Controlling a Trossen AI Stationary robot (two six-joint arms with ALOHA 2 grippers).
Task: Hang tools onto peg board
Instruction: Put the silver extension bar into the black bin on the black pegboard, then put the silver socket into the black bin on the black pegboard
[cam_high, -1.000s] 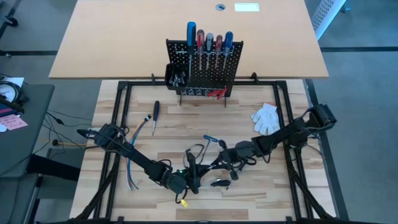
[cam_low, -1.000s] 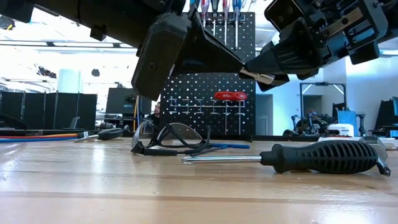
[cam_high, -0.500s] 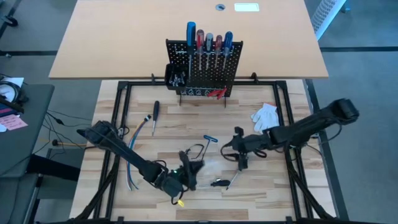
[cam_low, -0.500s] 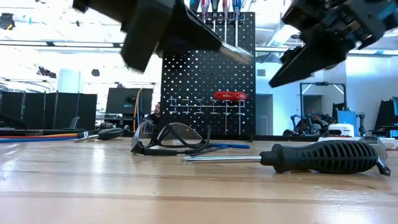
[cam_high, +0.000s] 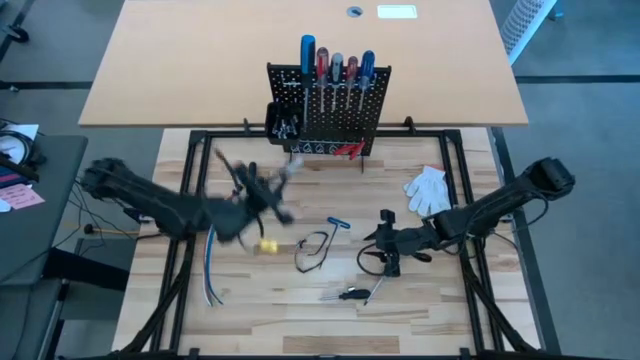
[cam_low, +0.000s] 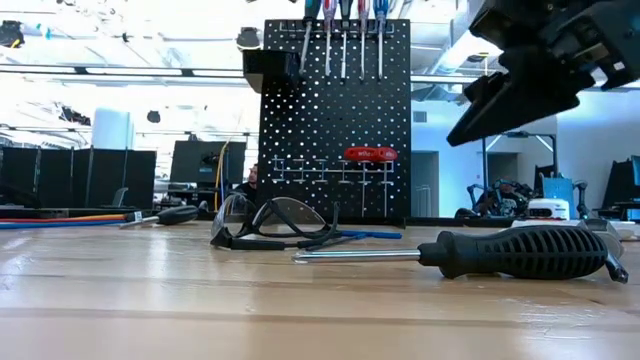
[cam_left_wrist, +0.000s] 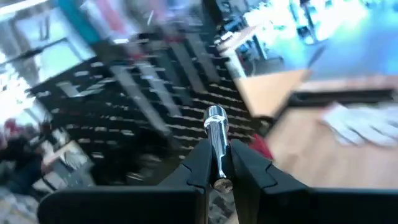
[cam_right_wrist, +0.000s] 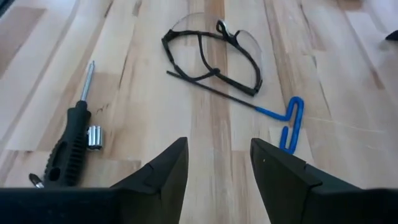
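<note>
Left gripper (cam_left_wrist: 217, 163) raised over worktop (cam_high: 300, 320), near peg board (cam_high: 330, 105); fingers pinched tight on small silver bit (cam_left_wrist: 216, 134), held end-out, likely so it goes straight to board or bin. Right gripper (cam_right_wrist: 217, 155) hovers low, fingers apart, nothing between them. Below it: black-handled screwdriver (cam_right_wrist: 69, 146), safety glasses (cam_right_wrist: 211, 53), blue-handled hex key (cam_right_wrist: 283, 121), not yet hung. Several screwdrivers already in top rail.

Your upright black perforated peg board (cam_high: 330, 105) carries five blue and red screwdrivers (cam_high: 336, 68) and red pliers (cam_low: 370, 154); black-handled screwdriver (cam_low: 470, 252) lies flat on worktop.
</note>
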